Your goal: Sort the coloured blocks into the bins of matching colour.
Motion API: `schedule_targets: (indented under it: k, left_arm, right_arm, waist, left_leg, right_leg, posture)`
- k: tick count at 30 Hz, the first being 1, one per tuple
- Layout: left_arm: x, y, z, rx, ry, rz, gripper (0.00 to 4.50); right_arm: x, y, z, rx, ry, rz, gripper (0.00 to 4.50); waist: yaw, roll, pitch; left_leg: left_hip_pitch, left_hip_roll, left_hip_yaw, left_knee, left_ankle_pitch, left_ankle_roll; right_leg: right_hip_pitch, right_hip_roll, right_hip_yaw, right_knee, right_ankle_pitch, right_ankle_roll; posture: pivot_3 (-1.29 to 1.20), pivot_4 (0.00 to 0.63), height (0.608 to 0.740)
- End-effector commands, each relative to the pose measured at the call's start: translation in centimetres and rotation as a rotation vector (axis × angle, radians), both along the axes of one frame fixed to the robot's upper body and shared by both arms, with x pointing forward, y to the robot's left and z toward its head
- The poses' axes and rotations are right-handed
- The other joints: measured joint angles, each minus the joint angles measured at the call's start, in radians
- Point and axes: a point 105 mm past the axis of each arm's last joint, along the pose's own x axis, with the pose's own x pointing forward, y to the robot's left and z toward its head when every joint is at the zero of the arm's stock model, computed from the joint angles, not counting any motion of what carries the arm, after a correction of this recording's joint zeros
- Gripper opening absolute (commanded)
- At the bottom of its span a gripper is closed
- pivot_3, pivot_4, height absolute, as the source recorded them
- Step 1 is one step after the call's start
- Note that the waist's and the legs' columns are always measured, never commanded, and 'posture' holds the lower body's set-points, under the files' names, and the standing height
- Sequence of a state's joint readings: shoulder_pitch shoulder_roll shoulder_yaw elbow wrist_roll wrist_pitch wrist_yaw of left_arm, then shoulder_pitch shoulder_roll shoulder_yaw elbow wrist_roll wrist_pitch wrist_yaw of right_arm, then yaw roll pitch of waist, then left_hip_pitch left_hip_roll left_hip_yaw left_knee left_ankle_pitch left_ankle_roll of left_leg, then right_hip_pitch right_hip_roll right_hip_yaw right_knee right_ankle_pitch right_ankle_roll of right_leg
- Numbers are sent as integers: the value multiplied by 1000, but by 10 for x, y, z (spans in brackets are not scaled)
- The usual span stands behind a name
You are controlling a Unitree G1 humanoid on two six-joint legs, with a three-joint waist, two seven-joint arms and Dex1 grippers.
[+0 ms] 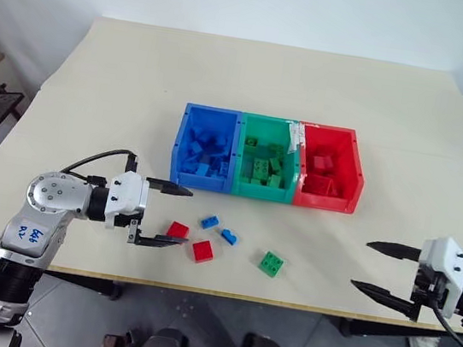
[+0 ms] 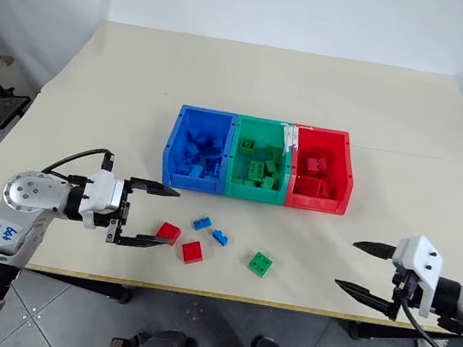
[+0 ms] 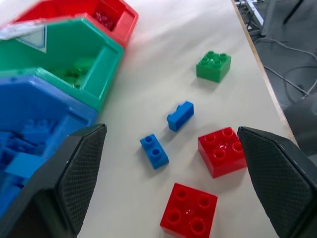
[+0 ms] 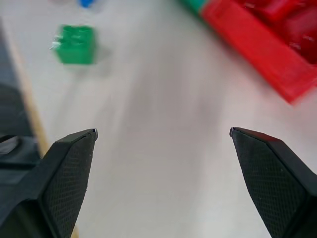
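Item: small red studded plastic brick [image 1: 178, 230] on beige desk [image 1: 124, 81], at three o'clock from wide-open, empty left gripper [image 1: 163, 213], nearer than wide-open, empty right gripper [image 1: 378, 267].

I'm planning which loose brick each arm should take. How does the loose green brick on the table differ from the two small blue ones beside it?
The green square studded plastic brick has four studs; each small blue studded plastic brick is narrower, showing two. The green one lies nearest the right gripper, apart from the rest; the blue ones lie closer to the left gripper. All three rest on the table, outside the bins.
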State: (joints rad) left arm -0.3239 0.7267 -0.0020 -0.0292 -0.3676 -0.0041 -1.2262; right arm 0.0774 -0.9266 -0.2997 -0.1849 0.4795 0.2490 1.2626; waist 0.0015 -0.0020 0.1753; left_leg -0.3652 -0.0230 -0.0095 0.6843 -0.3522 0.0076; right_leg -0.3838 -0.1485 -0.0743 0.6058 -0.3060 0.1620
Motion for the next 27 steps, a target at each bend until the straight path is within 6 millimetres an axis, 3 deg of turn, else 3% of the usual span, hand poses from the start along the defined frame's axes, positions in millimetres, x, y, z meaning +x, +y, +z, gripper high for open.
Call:
schedule_targets:
  k: [1, 8, 12, 16, 22, 24, 27]
  left_arm:
    - [-3, 8, 6, 1, -1, 0, 4500]
    - [-14, 28, -11, 20, 92, 48, 4500]
    - [-20, 33, -15, 36, 95, 65, 4500]
    - [-22, 37, -15, 36, 98, 84, 4500]
    - [-21, 37, -13, 27, 89, 100, 4500]
    - [-19, 37, -11, 6, 80, 116, 4500]
    - [-11, 36, 0, -62, 33, 167, 4500]
  right_arm:
    - [-7, 43, 1, -3, 90, 125, 4487]
    - [6, 106, -36, -55, 194, 50, 4487]
    - [16, 118, -44, -53, 142, -7, 4487]
    - [18, 116, -44, -71, 102, -8, 3557]
    - [10, 113, -29, -65, 81, 97, 1502]
    - [13, 117, -14, -6, 63, 130, 1499]
    - [37, 128, 30, 180, -41, 100, 1499]
  waist:
    - [0, 0, 0]
    - [4, 0, 0]
    - [13, -1, -1]
    - [11, -1, -1]
    - [20, -1, -1]
    - [19, -1, -1]
    - [11, -1, -1]
  left_leg:
    - [0, 0, -2, 0, 0, 0]
    - [-3, 1, -8, 1, 0, -1]
    - [-4, 0, -8, 1, -1, -1]
    - [-3, 0, -7, 1, -1, -1]
    - [-4, -1, -7, 1, -1, -1]
    - [-4, -2, -6, 1, -1, -1]
    - [-4, -1, -6, 1, -1, -1]
  right_leg:
    - [0, 0, -1, 0, 0, 0]
    - [-1, -1, -2, 0, 0, 0]
    - [-3, -2, -1, 0, 0, 0]
    - [-3, -1, -1, 1, 0, -1]
    - [-4, -1, -1, 1, 0, 0]
    - [-4, -1, -1, 1, 0, -1]
    - [-5, -1, -1, 2, 0, -1]
  posture:
    - [0, 150, 740]
    - [0, 150, 740]
    - [0, 150, 740]
    - [0, 150, 740]
    - [0, 150, 740]
    - [0, 150, 740]
    - [0, 150, 740]
